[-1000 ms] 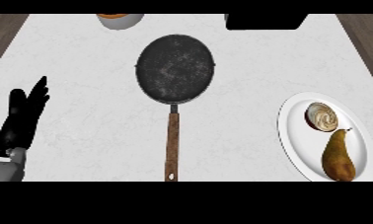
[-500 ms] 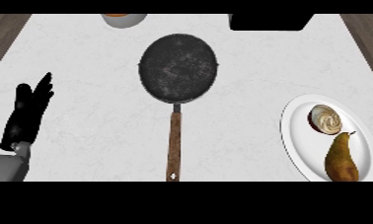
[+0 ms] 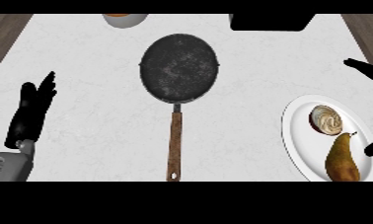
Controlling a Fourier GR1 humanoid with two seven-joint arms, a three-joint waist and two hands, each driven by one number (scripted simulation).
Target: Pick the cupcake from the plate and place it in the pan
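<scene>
1. a pale marbled counter (image 3: 87,70) fills the view. nothing lying on it has shifted in the last second.
2. a dark round pan (image 3: 179,67) sits in the counter's middle, a little toward the far edge. its brown handle (image 3: 175,144) points straight at the near edge. the pan holds nothing yet.
3. a white plate (image 3: 302,134) lies at the counter's right edge, toward the near right corner, and is partly cut off by the view.
4. the right hand (image 3: 358,65) is the change. a second ago it was out of sight. now a black sliver of it pokes in over the right edge, just beyond the plate's far rim, and another dark scrap shows lower down beside the plate. so little shows that i cannot tell whether this hand is open or closed. i take this as the start of the reach for the cupcake. the pick itself is not yet made.
5. the left hand (image 3: 29,114) rests by the counter's left edge, fingers straight and pointing up, holding nothing. it is much where it was.
6. a brown-green pear (image 3: 341,161) lies on the plate's near half, stem toward the far edge.
7. the cupcake (image 3: 327,119) sits on the plate's far half, just beside the pear's stem. whether they touch i cannot tell. from above it is a small round shape, a pale cream swirl of topping ringed by a darker brown edge. nothing grips it, and it is well apart from the pan.
</scene>
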